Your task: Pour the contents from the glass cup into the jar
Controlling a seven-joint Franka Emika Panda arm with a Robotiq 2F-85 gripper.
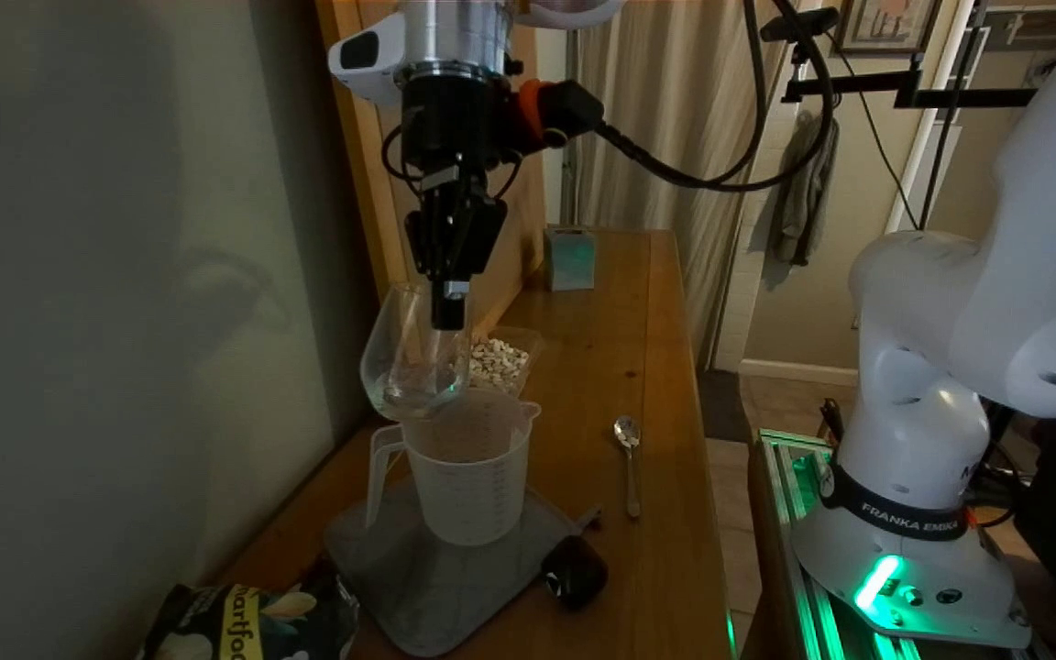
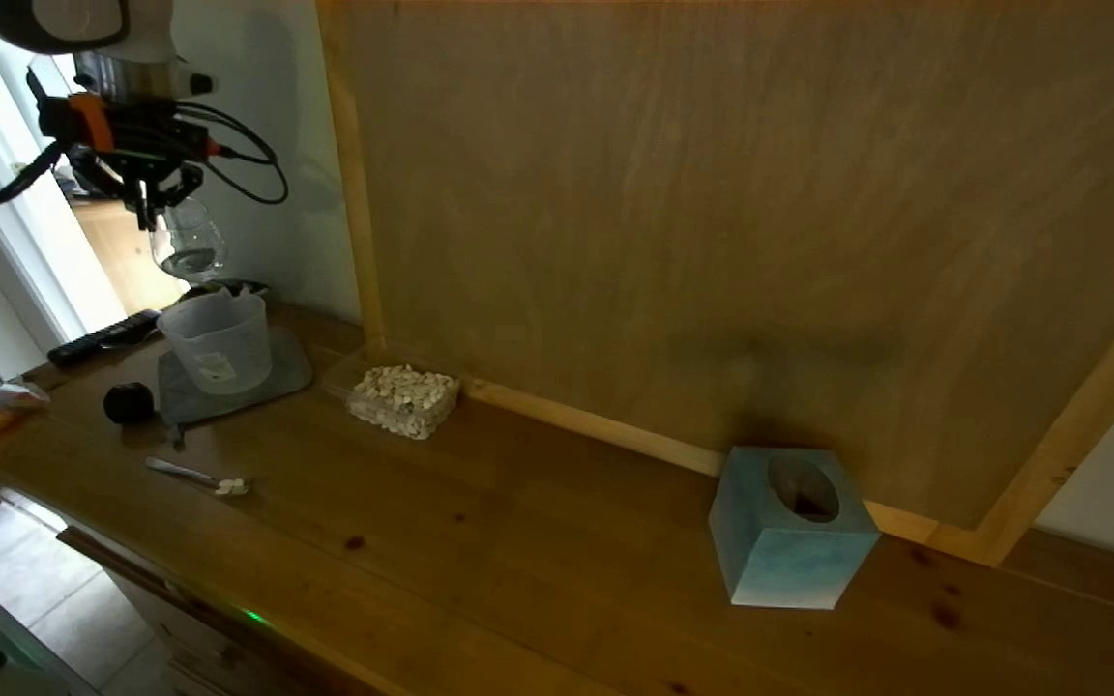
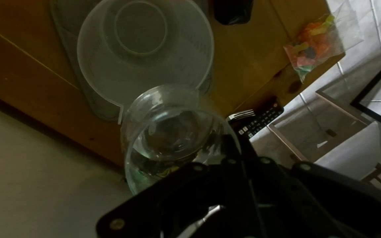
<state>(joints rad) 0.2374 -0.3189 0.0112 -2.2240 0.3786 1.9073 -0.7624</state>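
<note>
The glass cup is a clear tumbler with what looks like a little clear liquid in its bottom. My gripper is shut on the cup's wall near its rim and holds it slightly tilted. The jar, a translucent handled pitcher, stands upright on a grey mat. In both exterior views the cup hangs just above the pitcher, with the gripper over it. In the wrist view the cup overlaps the pitcher's edge near its handle, and the gripper pinches its rim. The pitcher's inside looks empty.
A grey mat lies under the pitcher. A black object and a spoon lie beside it. A clear box of pale flakes and a tissue box stand along the wooden panel. A snack bag lies near the wall.
</note>
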